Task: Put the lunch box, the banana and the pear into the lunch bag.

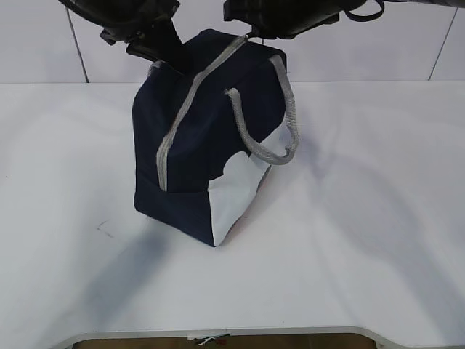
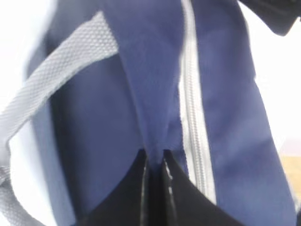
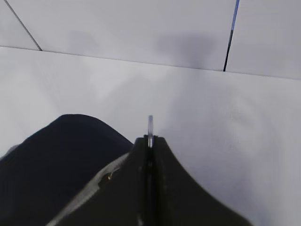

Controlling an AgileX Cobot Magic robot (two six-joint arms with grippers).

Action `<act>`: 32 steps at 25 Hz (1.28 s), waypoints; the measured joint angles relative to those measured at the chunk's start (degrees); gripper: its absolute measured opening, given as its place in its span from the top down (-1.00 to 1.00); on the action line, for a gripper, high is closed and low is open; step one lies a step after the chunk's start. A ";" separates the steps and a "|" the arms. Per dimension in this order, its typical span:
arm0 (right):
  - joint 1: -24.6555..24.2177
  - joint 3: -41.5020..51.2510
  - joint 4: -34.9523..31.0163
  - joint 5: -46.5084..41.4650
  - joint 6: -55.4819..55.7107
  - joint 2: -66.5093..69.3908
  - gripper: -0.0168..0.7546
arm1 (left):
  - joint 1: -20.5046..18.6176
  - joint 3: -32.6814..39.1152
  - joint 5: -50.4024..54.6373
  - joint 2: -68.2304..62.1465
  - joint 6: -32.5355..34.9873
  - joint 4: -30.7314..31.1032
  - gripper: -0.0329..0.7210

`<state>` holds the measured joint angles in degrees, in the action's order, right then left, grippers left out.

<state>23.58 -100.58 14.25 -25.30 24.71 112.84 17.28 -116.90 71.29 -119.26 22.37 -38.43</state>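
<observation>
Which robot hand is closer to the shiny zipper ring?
Right. The right end effector is shut on the ring pull at the lunch bag's far top end. The left end effector pinches fabric beside the zipper.

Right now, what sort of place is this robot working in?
Probably a lab or test bench: a bare white table, a white panelled wall behind it, and only a lunch bag set out.

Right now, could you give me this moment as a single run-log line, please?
lunch bag: upright, zipper closed | left gripper: shut, pinching bag fabric | right gripper: shut on metal ring pull | fruit, box: unseen
</observation>
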 joint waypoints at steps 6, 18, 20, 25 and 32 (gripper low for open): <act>0.00 0.00 3.15 3.64 0.00 0.00 0.92 | 0.59 -0.92 0.02 0.00 0.36 3.13 0.92; -2.79 0.00 4.10 5.09 0.32 2.87 0.92 | 3.06 1.43 -0.90 1.92 0.48 7.11 0.92; -3.02 0.00 4.10 5.39 0.32 3.28 0.93 | 3.06 2.39 -1.13 2.58 0.48 7.88 0.92; -3.36 0.00 4.10 6.53 0.32 4.13 0.92 | 3.17 5.46 -2.07 4.97 0.48 9.20 0.92; -3.43 0.00 3.06 7.23 0.32 6.03 0.93 | 3.17 8.83 -2.55 8.08 0.48 10.18 0.93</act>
<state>20.15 -100.58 17.31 -18.07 25.03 118.87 20.45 -108.07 68.74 -111.17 22.85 -28.24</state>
